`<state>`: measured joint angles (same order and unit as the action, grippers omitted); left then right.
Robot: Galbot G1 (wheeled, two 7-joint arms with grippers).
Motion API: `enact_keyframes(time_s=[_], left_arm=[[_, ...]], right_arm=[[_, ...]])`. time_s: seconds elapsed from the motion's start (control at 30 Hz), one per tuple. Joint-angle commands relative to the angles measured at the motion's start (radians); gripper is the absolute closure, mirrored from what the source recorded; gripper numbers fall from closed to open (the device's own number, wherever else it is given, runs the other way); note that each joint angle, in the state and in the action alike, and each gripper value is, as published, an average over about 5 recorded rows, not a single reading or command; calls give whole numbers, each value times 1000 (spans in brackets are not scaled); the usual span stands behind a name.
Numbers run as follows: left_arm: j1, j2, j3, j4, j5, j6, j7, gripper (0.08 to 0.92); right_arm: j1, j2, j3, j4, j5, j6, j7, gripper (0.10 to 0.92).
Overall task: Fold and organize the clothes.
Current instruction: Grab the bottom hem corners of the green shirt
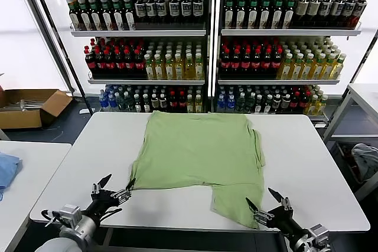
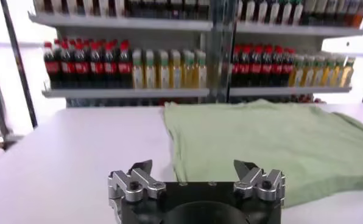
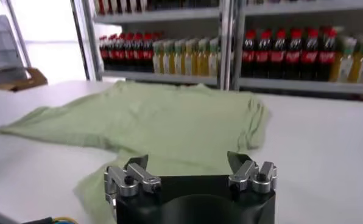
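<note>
The light green shirt (image 1: 198, 154) lies spread on the white table (image 1: 307, 163), back side up, with one part reaching down to the front edge at the right. Collar, buttons and print do not show. My left gripper (image 1: 117, 186) is open and empty at the table's front edge, just left of the shirt's near left corner. My right gripper (image 1: 263, 200) is open and empty at the front edge, by the shirt's lowest part. The shirt shows in the left wrist view (image 2: 273, 140) beyond the open gripper (image 2: 193, 167), and in the right wrist view (image 3: 151, 119) beyond that open gripper (image 3: 187, 161).
Shelves of bottles (image 1: 212, 57) stand behind the table. A second white table (image 1: 23, 181) at the left carries a blue cloth (image 1: 6, 169). A cardboard box (image 1: 29, 107) lies on the floor at the left. A grey-blue bundle (image 1: 366, 160) sits at the far right.
</note>
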<state>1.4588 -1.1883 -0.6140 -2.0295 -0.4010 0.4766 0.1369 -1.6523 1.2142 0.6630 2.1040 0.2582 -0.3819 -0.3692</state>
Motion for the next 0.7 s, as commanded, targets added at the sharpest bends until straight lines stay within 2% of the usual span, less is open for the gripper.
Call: enact_keyframes(time_s=[0.03,0.2,0.27,0.53,0.7], left_arm=[[-117,56,99,119,-52,99,-75,177],[-152,52,126,159,-48,100,-86,177],[-169,48,139,182,-44,100,-89,177],[-171,24,175,200,-25,100,-86,189],[-170,10,187,209,-7,100,-82,310]], right_arm=[[-10,-28,-39,5,-13,-59,21,203],[-1,-26,-55,-17,-15,-62,18,207],[1,-26,-63,-27,-16,-65,18,232],[-12,-35,-62,-36,-15,-62,12,456],[-12,-40,-65,-35,-10,-56,8,595]])
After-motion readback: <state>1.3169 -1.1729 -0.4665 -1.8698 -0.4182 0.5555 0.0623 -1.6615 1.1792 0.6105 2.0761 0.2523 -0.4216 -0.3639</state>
